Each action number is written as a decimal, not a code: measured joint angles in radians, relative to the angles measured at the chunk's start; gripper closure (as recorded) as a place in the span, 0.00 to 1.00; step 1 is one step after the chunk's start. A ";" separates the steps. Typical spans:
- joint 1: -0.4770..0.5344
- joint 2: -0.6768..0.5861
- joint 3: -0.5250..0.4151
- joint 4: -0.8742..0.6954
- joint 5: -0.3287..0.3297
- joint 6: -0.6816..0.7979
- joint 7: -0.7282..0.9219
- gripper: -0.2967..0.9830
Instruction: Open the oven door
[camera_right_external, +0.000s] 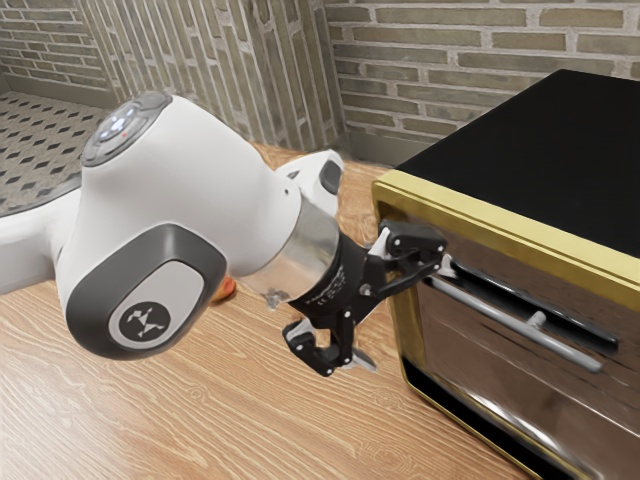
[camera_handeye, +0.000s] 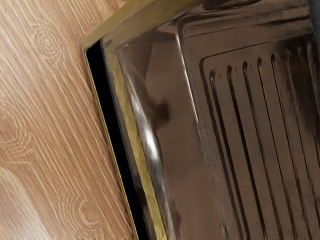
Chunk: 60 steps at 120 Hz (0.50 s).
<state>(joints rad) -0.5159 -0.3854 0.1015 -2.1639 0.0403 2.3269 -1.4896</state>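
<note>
While the oven's (camera_right_external: 520, 145) closed, the end effector (camera_right_external: 403, 312) gapes.

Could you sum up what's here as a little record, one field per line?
Appliance: oven, black top, gold trim
Door: appears shut
Handle: long bar across the front
Robot arm: white, reaching toward the oven
End effector: black, open, one finger near the handle
Table: wood-grained
Behind arm: small orange item, mostly hidden
</note>
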 joint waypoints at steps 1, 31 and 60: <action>0.006 -0.010 -0.005 -0.014 0.005 0.003 0.000 0.24; 0.453 -0.402 -0.367 -0.344 -0.129 0.060 0.022 0.24; 0.711 -0.326 -0.332 0.152 -0.207 -0.352 0.145 0.24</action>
<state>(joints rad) 0.1955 -0.7118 -0.2301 -2.0117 -0.1667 1.9753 -1.3451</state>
